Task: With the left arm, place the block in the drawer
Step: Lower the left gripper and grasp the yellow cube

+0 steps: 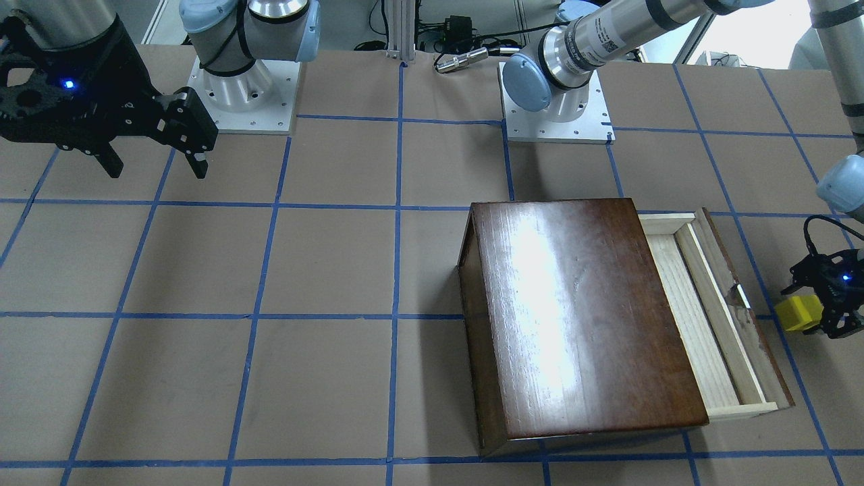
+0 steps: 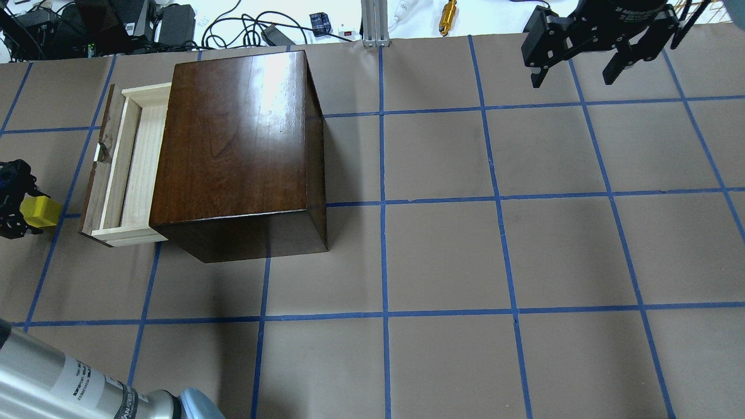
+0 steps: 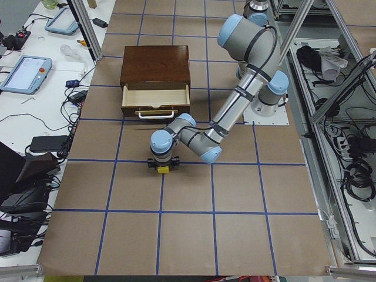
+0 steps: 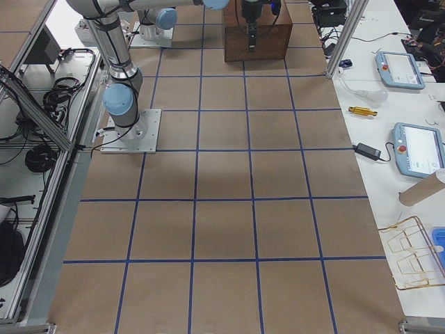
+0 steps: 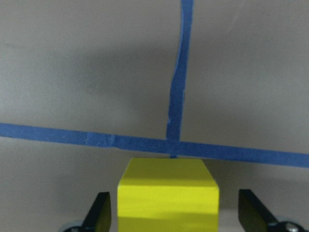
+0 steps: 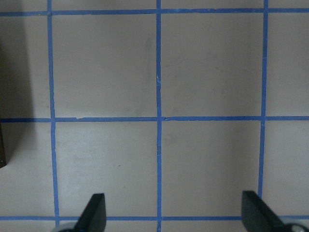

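The small yellow block (image 1: pixel 796 314) lies on the brown table, just outside the drawer's front panel. My left gripper (image 1: pixel 822 316) is down around it. In the left wrist view the block (image 5: pixel 168 191) sits between the two fingertips (image 5: pixel 100 212) with a gap on each side, so the gripper (image 5: pixel 176 217) is open. The pale wood drawer (image 1: pixel 702 317) is pulled out of the dark brown box (image 1: pixel 580 317) and looks empty. In the overhead view the block (image 2: pixel 42 210) is left of the drawer (image 2: pixel 125 169). My right gripper (image 2: pixel 576 73) hangs open and empty, far from the box.
The table is brown with a grid of blue tape (image 2: pixel 381 203). Both arm bases (image 1: pixel 246 101) stand along the robot's edge. Cables and a brass part (image 2: pixel 448 11) lie past the far edge. Operator tablets (image 4: pixel 414 149) lie on a side bench.
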